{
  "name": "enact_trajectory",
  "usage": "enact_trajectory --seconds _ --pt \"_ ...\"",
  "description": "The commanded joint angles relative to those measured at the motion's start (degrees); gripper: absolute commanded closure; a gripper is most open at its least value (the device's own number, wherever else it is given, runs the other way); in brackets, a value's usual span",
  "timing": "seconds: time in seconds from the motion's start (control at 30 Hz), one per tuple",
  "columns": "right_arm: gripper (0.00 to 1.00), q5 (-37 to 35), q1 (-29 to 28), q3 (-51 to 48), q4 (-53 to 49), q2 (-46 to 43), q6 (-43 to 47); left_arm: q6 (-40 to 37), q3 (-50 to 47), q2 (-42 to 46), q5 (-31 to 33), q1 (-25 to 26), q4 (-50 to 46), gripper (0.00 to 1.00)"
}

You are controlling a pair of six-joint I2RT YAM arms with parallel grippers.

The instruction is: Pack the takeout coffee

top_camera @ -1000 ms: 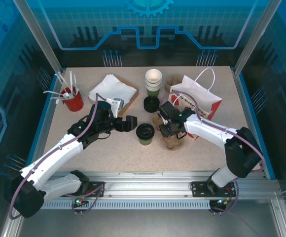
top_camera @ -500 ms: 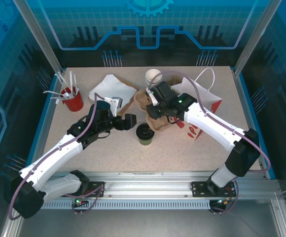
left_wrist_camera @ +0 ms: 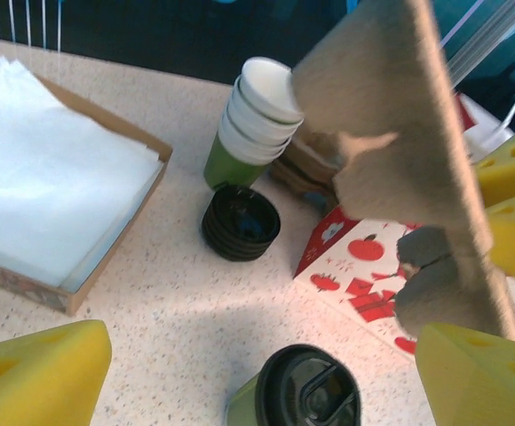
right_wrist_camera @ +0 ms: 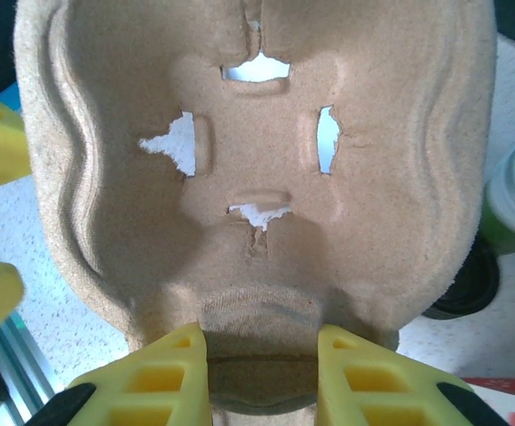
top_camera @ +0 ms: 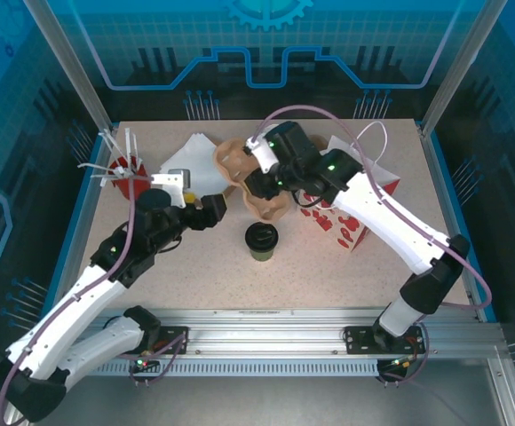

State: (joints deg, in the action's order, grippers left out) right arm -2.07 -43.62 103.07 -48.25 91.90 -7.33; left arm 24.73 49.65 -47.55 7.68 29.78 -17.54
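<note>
White paper gift bag with red print (top_camera: 367,188) lay to the right of the right gripper (right_wrist_camera: 262,355), whose narrow jaws clamped a brown moulded-pulp cup carrier (right_wrist_camera: 257,177). The green paper takeout coffee with black lid (left_wrist_camera: 297,395) stood upright just ahead of the left gripper (left_wrist_camera: 262,337), its jaws spread wide, untouched.

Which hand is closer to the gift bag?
Right. Right hand, gripping the cup carrier, sits just left of the gift bag; left hand is farther left.
</note>
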Motion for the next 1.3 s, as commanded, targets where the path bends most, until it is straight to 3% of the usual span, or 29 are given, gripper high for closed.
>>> enact_trajectory --seconds 0.0,0.17,0.33,0.47,0.67,0.97,1.27 --pt "0.73 0.7 5.21 5.09 -6.16 -5.47 3.79 1.92 2.78 -0.4 -2.45 1.07 3.77 0.11" --pt "0.73 5.15 15.94 7.84 -10.27 -9.96 6.51 -1.14 9.24 -9.53 -6.61 5.79 8.05 0.13" --pt "0.73 11.19 29.1 7.36 -11.65 -12.95 7.11 -5.86 19.36 -22.78 -15.88 6.57 9.04 0.16" --pt "0.73 13.29 35.03 5.5 -11.16 -14.36 7.01 -10.68 29.48 -33.13 -20.7 6.64 6.53 0.17" --pt "0.73 12.67 37.46 4.01 -9.63 -14.5 5.19 -16.51 45.97 -48.59 -24.07 6.7 0.56 0.21" --pt "0.73 9.21 37.59 1.8 -9.67 -15.22 5.14 -24.64 75.91 -71.57 -26.65 6.87 -16.98 0.23" --pt "0.73 8.48 37.74 1.53 -9.5 -15.51 5.05 -26.67 89.04 -80.74 -27.26 6.95 -24.0 0.33"
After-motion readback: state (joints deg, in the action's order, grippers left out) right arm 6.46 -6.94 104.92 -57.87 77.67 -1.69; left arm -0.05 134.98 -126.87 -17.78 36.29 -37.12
